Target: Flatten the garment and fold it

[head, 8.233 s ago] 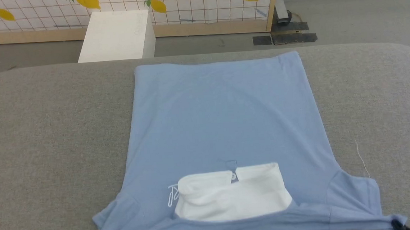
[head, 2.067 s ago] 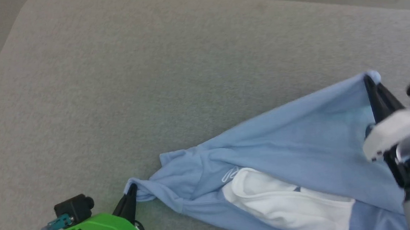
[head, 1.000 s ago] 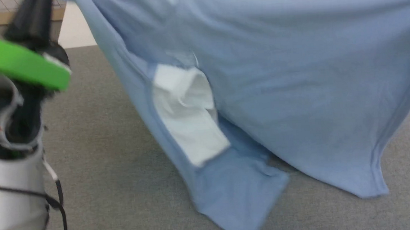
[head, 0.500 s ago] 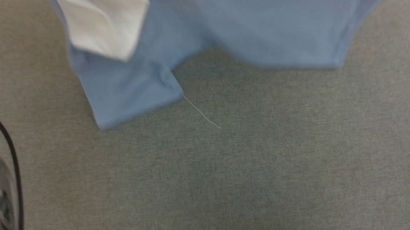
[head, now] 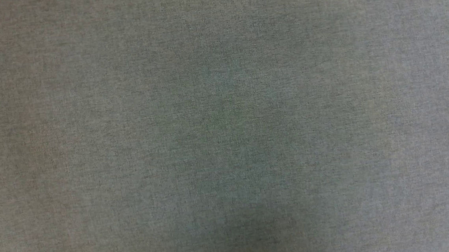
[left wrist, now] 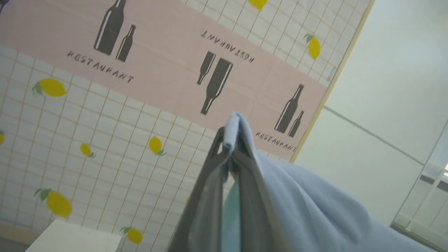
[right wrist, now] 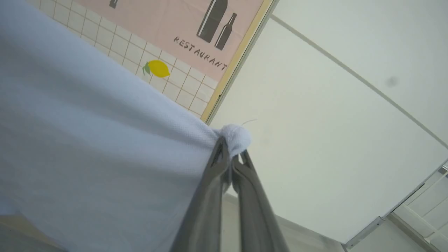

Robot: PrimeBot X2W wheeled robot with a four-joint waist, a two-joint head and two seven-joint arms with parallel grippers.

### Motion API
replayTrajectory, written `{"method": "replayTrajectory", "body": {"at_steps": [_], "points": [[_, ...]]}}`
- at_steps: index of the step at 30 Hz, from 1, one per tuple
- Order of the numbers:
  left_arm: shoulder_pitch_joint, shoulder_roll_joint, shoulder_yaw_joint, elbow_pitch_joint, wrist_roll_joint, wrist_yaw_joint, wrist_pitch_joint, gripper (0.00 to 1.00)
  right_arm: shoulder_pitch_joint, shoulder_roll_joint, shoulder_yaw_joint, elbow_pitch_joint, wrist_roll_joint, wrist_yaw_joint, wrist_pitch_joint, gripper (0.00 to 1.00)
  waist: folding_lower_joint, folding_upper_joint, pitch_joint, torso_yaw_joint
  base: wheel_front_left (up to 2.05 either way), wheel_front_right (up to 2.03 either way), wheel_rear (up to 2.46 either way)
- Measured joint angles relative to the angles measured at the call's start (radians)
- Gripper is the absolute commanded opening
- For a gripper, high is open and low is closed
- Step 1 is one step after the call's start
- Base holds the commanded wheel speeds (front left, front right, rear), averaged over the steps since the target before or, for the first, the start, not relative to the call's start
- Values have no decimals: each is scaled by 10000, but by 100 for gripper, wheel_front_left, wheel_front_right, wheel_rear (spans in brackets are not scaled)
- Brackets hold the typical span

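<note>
The left pincer (left wrist: 231,143) and the right pincer (right wrist: 232,151) each pinch a bunched edge of the light blue T-shirt (right wrist: 87,140), which hangs up in the air, soft and floppy, so corners look best to hold

Light blue garment (right wrist: 87,147) — held aloft, two corners pinched, cloth draping
</note>
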Motion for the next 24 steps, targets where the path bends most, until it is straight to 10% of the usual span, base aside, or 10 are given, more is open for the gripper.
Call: {"method": "replayTrajectory", "body": {"at_steps": [10, 24], "points": [[6117, 1191, -1902, 1009, 744, -577, 508, 0, 4414, 150, 1233, 951, 1657, 0, -742, 0, -3, 0, -1227, 276, 0, 0, 0], [12687, 1666, -3060, -1724, -800, -255, 2980, 0, 9543, 82, 832, -261, 2608, -2, -784, 0, -4, 0, -3670, 908, 0, 0, 0]]}}
